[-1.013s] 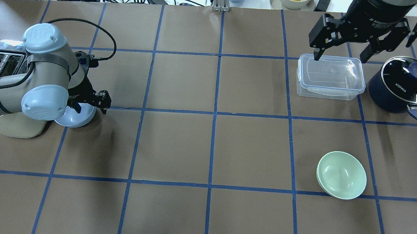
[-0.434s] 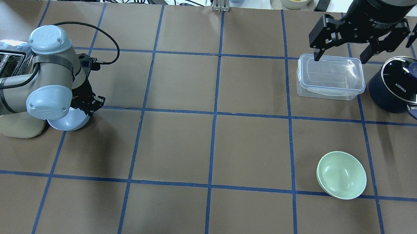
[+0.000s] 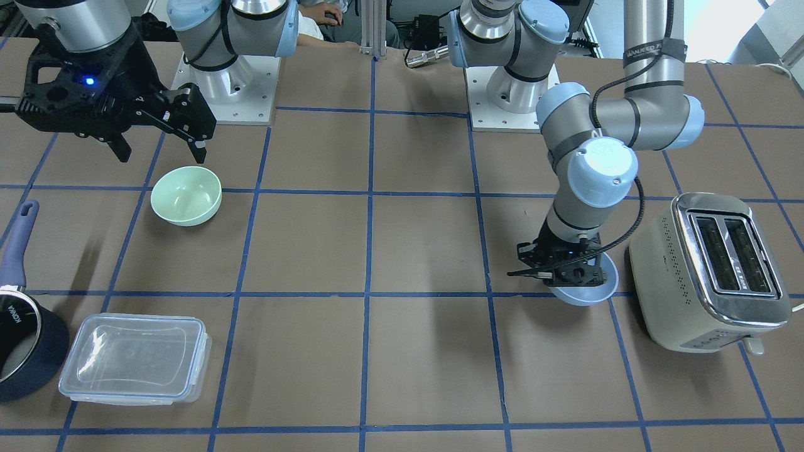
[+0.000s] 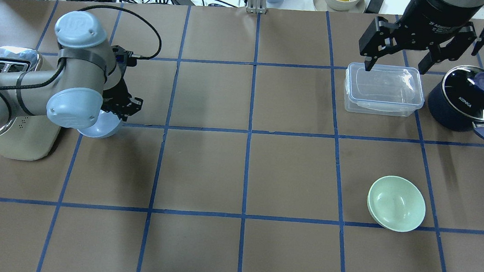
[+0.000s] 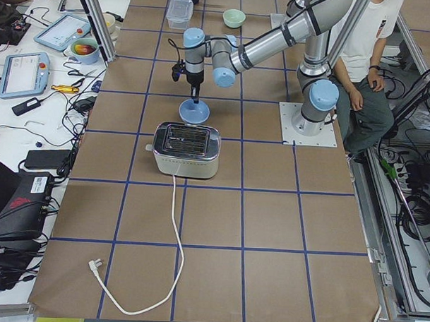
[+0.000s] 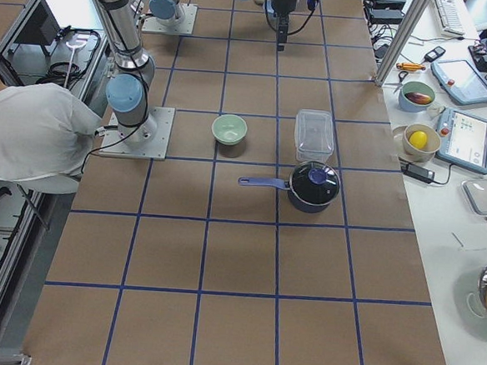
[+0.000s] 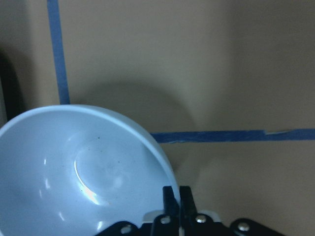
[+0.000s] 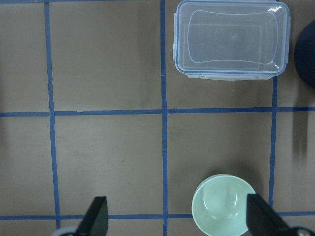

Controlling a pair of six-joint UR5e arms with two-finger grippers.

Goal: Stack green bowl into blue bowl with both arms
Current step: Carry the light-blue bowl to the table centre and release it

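The blue bowl [image 4: 103, 128] hangs tilted from my left gripper [image 4: 122, 107], which is shut on its rim, right beside the toaster. In the left wrist view the two fingers [image 7: 171, 197] pinch the rim of the blue bowl [image 7: 74, 167]. It also shows in the front view [image 3: 587, 292] under the left gripper [image 3: 561, 271]. The green bowl [image 4: 396, 203] stands upright and alone on the right half of the table [image 3: 186, 194]. My right gripper [image 4: 395, 64] is open and empty, held high above the table; the green bowl [image 8: 224, 204] shows below between its fingers.
A cream toaster [image 4: 19, 141] stands close to the left of the blue bowl. A clear lidded container [image 4: 383, 89] and a navy saucepan [image 4: 467, 102] with a glass lid stand at the far right. Cables and dishes lie beyond the table's far edge.
My left arm has swung to the right and a little further from the robot, carrying the blue bowl away from the toaster's front. The right arm and the green bowl have not moved.
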